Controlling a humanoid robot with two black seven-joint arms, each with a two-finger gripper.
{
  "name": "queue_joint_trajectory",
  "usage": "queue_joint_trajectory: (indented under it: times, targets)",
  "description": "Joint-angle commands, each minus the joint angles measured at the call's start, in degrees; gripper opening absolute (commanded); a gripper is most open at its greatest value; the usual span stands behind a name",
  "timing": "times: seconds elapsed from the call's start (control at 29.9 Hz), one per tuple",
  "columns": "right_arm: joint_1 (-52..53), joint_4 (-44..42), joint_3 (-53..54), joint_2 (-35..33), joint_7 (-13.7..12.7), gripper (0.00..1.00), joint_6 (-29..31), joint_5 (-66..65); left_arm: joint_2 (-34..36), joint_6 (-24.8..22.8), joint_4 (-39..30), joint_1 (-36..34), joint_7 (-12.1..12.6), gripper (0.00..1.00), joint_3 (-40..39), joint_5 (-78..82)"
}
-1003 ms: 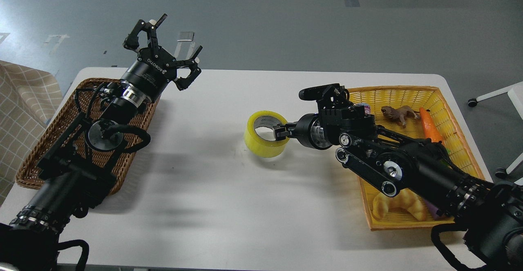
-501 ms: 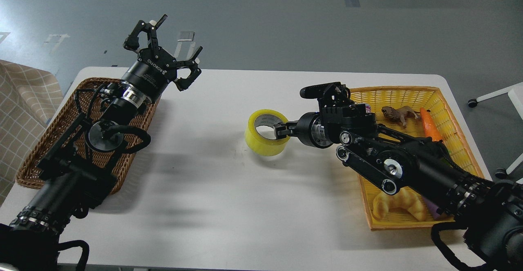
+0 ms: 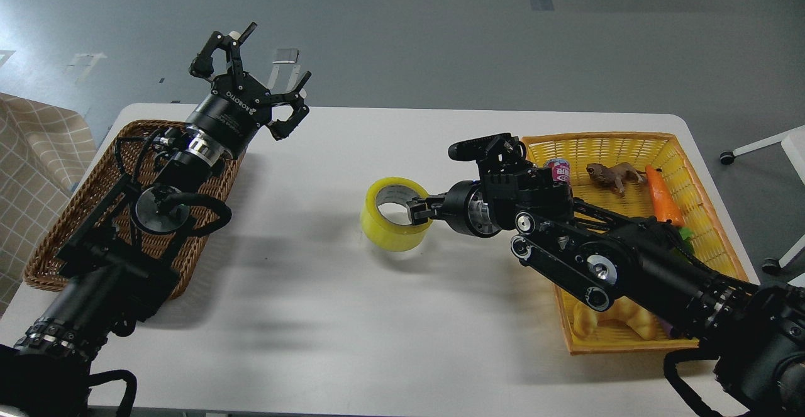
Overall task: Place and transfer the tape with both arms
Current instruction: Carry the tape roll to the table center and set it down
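Head view: my right gripper [image 3: 420, 211] has its fingers clamped on the near wall of the yellow tape roll [image 3: 393, 214], held near mid-table [image 3: 327, 316]. My left gripper [image 3: 255, 68] hangs above the wicker basket's [image 3: 69, 228] far end, fingers spread apart.
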Motion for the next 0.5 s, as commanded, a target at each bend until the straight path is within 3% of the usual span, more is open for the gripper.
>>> queue_joint_trajectory:
  times: [0.0, 0.17, 0.47]
  targets:
    - [-0.1, 0.0, -0.4, 0.0, 0.0, 0.0, 0.0, 0.1, 0.0, 0.0, 0.0, 0.0, 0.0, 0.99, 0.0, 0.0]
    - [-0.1, 0.0, -0.4, 0.0, 0.0, 0.0, 0.0, 0.1, 0.1, 0.0, 0.0, 0.0, 0.0, 0.99, 0.0, 0.0]
    - [-0.5, 0.0, -0.5, 0.0, 0.0, 0.1, 0.0, 0.1, 0.1, 0.0, -0.1, 0.0, 0.0, 0.99, -0.1, 0.0]
